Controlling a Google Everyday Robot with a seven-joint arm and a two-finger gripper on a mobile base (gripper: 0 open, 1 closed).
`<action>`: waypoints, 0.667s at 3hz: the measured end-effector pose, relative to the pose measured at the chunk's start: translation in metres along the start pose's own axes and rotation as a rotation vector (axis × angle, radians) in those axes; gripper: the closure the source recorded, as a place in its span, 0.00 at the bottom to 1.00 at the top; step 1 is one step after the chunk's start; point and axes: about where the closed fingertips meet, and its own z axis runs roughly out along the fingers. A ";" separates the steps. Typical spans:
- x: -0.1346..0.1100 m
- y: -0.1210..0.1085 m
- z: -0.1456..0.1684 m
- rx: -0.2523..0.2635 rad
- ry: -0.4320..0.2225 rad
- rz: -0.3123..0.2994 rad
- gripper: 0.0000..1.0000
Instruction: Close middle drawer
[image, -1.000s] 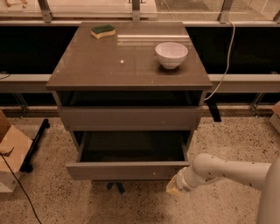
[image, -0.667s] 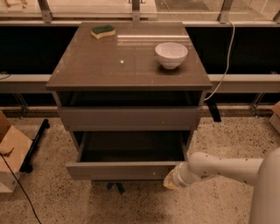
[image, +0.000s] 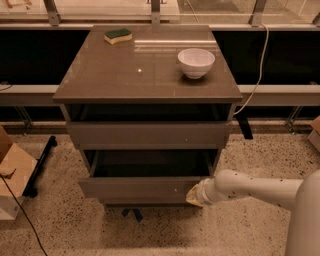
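Gripper (image: 196, 196) has slid left and slightly up in the last second and now sits against the right end of the middle drawer (image: 135, 188) front. Can't tell whether it's open or closed. Drawer is still pulled well out under the top drawer (image: 150, 134), maybe a touch further in. Likely a stiff, light box on slides. No handle, so push flat on the front, nearer centre to avoid skewing.

Lab or office test space, speckled floor (image: 65, 230), metal railing (image: 51, 11), trailing cable (image: 258, 70), gripper (image: 193, 196) at front corner of middle drawer (image: 135, 188)
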 end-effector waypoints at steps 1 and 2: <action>-0.010 -0.029 0.000 0.041 -0.040 -0.016 0.79; -0.017 -0.050 0.001 0.066 -0.074 -0.019 0.56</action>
